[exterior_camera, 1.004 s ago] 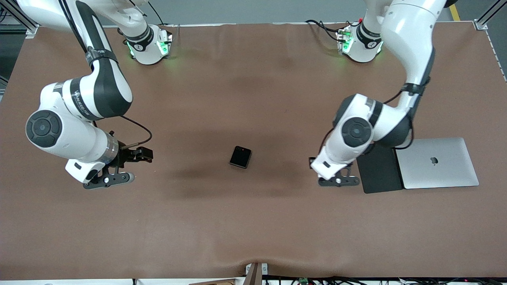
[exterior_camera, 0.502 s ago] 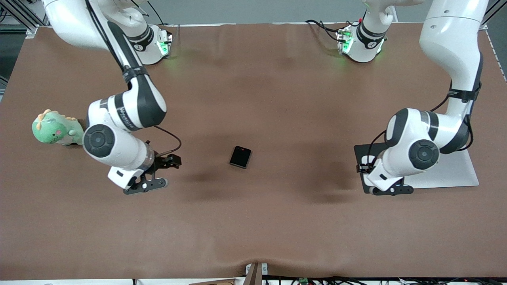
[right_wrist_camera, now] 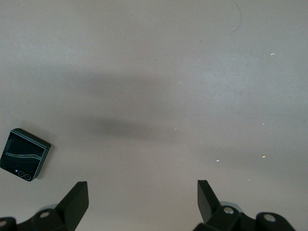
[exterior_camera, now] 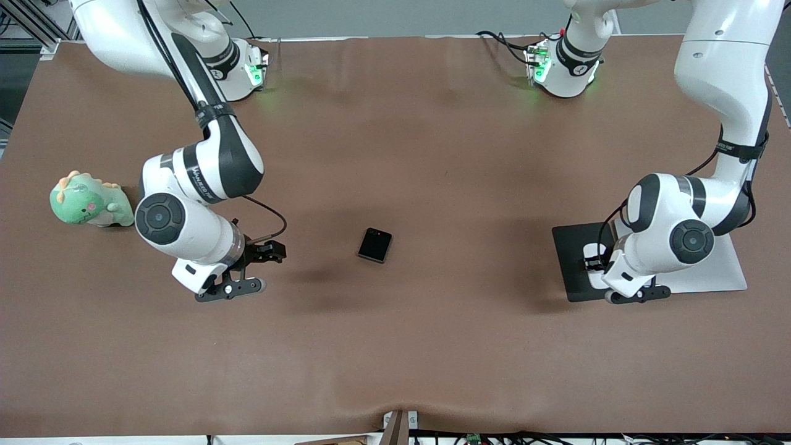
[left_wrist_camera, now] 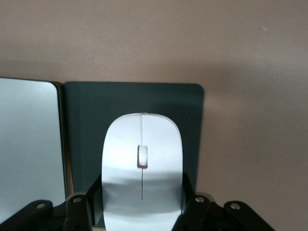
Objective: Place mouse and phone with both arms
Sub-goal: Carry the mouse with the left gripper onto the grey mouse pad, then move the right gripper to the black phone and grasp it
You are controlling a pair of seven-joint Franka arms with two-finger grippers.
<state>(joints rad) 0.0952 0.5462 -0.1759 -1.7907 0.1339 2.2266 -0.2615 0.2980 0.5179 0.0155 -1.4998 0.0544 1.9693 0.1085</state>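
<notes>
The white mouse [left_wrist_camera: 142, 163] sits between the fingers of my left gripper [left_wrist_camera: 142, 211], which is shut on it over the dark-grey mouse pad [left_wrist_camera: 187, 110]. In the front view the left gripper [exterior_camera: 635, 293] is low over the pad [exterior_camera: 571, 259], at the pad's edge nearest the front camera, and the mouse shows in part beside the wrist. The black phone [exterior_camera: 375, 245] lies flat on the table's middle and also shows in the right wrist view [right_wrist_camera: 24, 161]. My right gripper [exterior_camera: 227, 285] is open and empty over bare table, beside the phone toward the right arm's end.
A silver closed laptop [exterior_camera: 723, 272] lies against the pad toward the left arm's end and shows in the left wrist view [left_wrist_camera: 29, 144]. A green plush dinosaur [exterior_camera: 89, 201] stands near the right arm's end of the brown table [exterior_camera: 395, 346].
My left gripper has moved with the mouse from beside the pad to over it. My right gripper has moved toward the phone, which uncovers the plush dinosaur. The phone has not moved.
</notes>
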